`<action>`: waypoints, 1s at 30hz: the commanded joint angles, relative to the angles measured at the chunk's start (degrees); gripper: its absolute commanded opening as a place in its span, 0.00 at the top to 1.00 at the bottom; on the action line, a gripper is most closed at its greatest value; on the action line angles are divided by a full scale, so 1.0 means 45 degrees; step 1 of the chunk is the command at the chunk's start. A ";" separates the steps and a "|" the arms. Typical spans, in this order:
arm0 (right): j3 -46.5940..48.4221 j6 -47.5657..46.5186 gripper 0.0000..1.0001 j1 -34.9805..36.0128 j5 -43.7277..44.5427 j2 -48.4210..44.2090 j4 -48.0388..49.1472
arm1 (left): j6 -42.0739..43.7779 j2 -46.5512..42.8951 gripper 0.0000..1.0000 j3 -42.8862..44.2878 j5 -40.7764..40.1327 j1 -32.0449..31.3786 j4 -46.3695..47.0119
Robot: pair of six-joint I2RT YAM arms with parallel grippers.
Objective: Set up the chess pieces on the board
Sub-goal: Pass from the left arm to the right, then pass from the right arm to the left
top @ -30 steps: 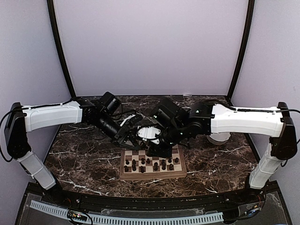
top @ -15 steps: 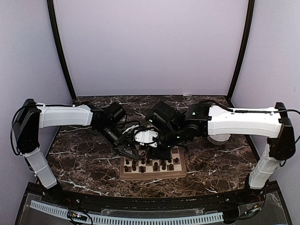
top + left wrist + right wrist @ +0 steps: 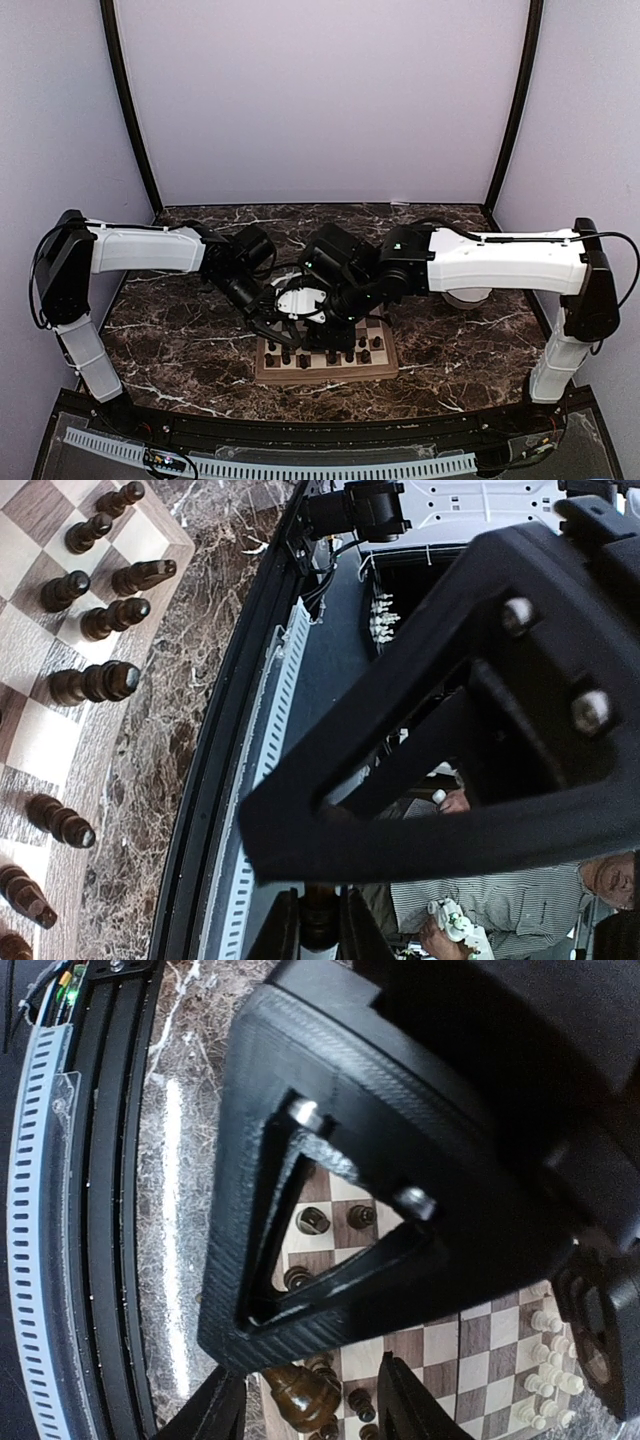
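Currently both arms meet low over the far half of the board (image 3: 325,377), which sits mid-worktop (image 3: 180,330), toward the near edge. Dark pieces (image 3: 318,350) stand in two rows on the near squares. Cream pieces (image 3: 548,1358) cluster at the far side, seen from the right wrist. Left arm (image 3: 150,248) comes in from the left and right arm (image 3: 500,262) from the right, their ends close together above the board.

Right jaws: wide apart, with a dark piece (image 3: 303,1397) between the fingers (image 3: 400,1400) and a gap on either side, so nothing is gripped. It is held up above the board by the left jaws.

Left jaws: closed tight. A dark piece shows between the tips. The left wrist view shows more dark pieces on the board.

White bowl (image 3: 468,297) is right of the board, mostly hidden under the right arm. Contents can't be seen.
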 commanded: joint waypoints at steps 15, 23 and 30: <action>0.0675 0.0219 0.96 -0.0119 -0.1338 0.0301 -0.0565 | 0.0812 -0.0580 0.76 0.0359 0.0412 0.0330 -0.0576; -0.1052 0.2212 0.99 -0.1444 -0.2555 -0.1663 0.1111 | -0.1012 -0.2237 0.64 -0.0651 -0.2871 0.0464 0.0751; -0.4206 0.5915 0.98 -0.3508 -0.4998 -0.3938 0.5096 | -0.5117 -0.6265 0.58 -0.3761 -0.6708 0.0411 0.8396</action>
